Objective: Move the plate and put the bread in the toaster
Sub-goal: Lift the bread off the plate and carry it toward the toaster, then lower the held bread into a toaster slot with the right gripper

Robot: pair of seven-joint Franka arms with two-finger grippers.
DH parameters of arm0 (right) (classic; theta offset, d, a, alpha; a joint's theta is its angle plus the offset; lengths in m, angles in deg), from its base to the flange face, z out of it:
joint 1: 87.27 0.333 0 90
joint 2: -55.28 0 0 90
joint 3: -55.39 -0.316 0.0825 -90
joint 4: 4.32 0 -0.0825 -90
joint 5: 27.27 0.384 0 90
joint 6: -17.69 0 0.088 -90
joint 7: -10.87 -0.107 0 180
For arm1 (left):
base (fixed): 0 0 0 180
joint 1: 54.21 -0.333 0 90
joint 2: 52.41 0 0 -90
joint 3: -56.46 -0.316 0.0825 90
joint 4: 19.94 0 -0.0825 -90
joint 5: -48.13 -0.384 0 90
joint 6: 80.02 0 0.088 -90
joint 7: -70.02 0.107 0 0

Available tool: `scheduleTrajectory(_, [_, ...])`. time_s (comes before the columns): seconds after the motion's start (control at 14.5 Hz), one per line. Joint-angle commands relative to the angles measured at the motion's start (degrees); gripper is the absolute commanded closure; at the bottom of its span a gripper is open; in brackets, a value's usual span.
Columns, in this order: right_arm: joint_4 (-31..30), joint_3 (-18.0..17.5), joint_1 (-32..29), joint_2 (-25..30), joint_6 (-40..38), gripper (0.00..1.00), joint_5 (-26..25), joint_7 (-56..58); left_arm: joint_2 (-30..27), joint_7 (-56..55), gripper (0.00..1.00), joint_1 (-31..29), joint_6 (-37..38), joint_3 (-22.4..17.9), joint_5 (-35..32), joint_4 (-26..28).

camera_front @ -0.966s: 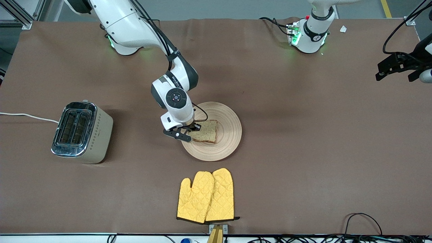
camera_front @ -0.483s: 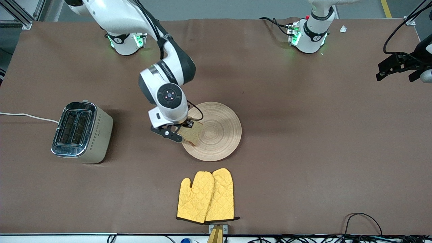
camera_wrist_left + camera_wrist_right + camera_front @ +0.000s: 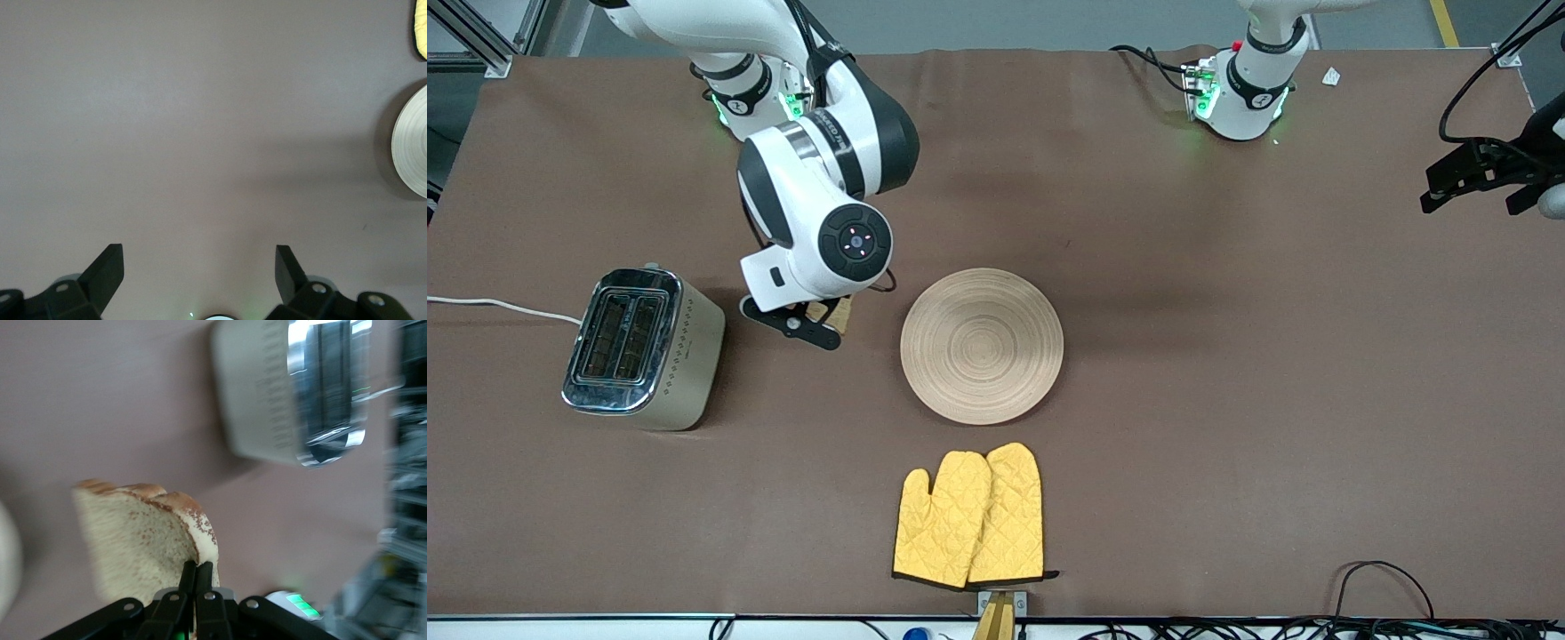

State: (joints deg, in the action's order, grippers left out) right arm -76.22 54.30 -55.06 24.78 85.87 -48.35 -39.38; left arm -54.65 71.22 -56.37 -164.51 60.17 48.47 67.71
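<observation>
— Between the plate (image 3: 982,345) and the toaster (image 3: 643,348), up over the bare counter (image 3: 1227,356), the right gripper (image 3: 811,322) is clamped on one edge of the bread (image 3: 143,543), and the slice hangs from it. What makes this step go well?

— Lining up, I'd say. The slots (image 3: 618,336) run along the toaster's length, so the slice needs its flat faces turned parallel to them before it goes down. It's pinched at the crust only, so it may swing; a slow carry would help.

— And the height?

— High enough for the lower edge to clear the chrome top, then straight down into one slot. Letting go too early could leave it leaning on the rim.

— The left gripper (image 3: 1480,173)?

— It waits over the left arm's end of the counter, jaws wide apart, holding nothing. The plate sits bare mid-counter, with the yellow mitts (image 3: 971,517) nearer the front camera.
</observation>
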Motion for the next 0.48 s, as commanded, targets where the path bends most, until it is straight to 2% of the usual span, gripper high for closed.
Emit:
scheduleTrajectory(0.0, [-0.6,-0.6,2.8,-1.8,-7.0,1.0,-10.4,0.7,-0.7,0.6,0.0,0.0,0.0,0.0,-1.2,0.4])
scheduleTrajectory(0.28, [-4.6,-0.5,2.6,-2.1,-14.6,1.0,-21.8,6.1,-0.7,0.6,0.0,0.0,0.0,0.0,-1.2,0.5])
scheduleTrajectory(0.41, [-5.2,-0.1,1.2,-2.0,-15.5,1.0,-26.5,11.8,-0.7,0.6,0.0,0.0,0.0,0.0,-1.2,0.5])
